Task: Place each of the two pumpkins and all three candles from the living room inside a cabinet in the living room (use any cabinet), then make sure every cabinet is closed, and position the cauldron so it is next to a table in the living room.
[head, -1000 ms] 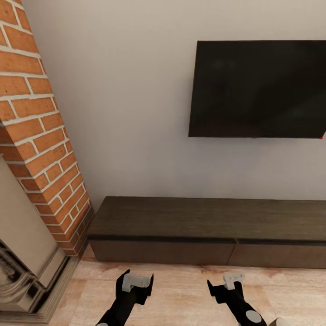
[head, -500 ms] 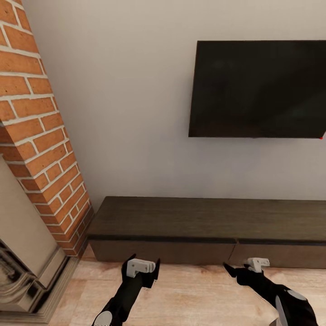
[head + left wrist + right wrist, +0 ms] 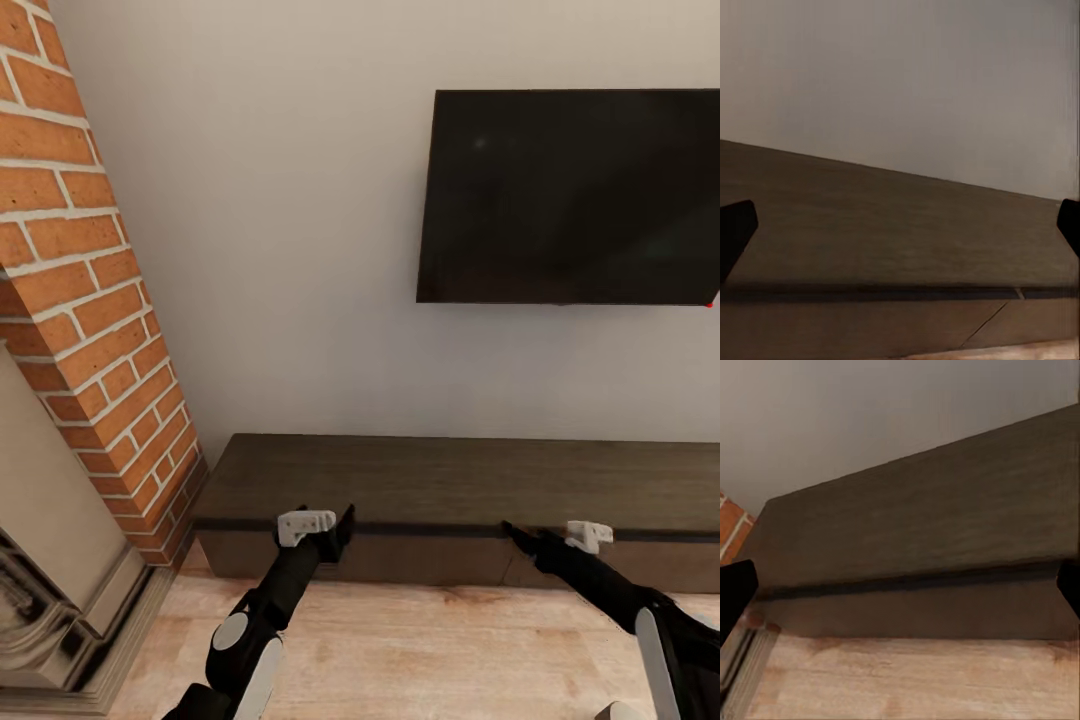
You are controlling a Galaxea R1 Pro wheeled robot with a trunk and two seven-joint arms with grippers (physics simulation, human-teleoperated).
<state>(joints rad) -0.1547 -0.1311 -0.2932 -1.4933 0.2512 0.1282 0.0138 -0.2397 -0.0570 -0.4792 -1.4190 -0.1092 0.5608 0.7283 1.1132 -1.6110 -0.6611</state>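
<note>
Both end effectors are up at the cabinet front: our left end effector at about 7 o'clock in the head view, our right end effector at about 5 o'clock. Each is spread wide and holds nothing. The drawer fronts are shut and have no handle. We judge the risk is that the fingers slip off the thin dark seam under the top, or push against the front instead of pulling it.

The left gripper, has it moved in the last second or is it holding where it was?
Yes. The left gripper has gone forward from over the wood floor to the cabinet, now at its front edge.
</note>
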